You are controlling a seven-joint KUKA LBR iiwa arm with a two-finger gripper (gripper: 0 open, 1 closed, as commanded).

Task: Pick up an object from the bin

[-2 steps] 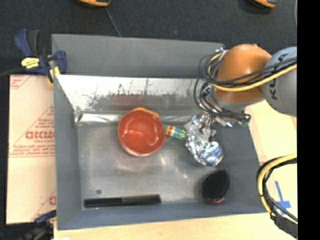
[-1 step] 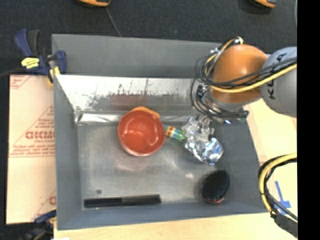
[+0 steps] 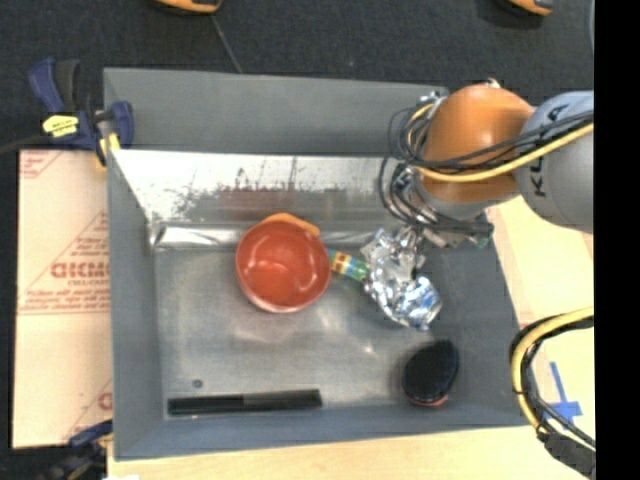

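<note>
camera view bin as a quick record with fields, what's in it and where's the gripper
bin: grey metal bin
gripper: gripper on the bin's right side in the view, over the foil
foil: crumpled silver foil with blue patches, right of centre
bowl: red-orange bowl, centre, open side up
small piece: multicoloured piece, between bowl and foil
oval: black oval thing, lower right corner
stick: black stick, flat along the lower wall
grasp: cannot tell

Colours in the grey bin
Red bowl; right of it, rainbow-striped piece, silver-blue foil, black oval; below it, black stick.
</note>
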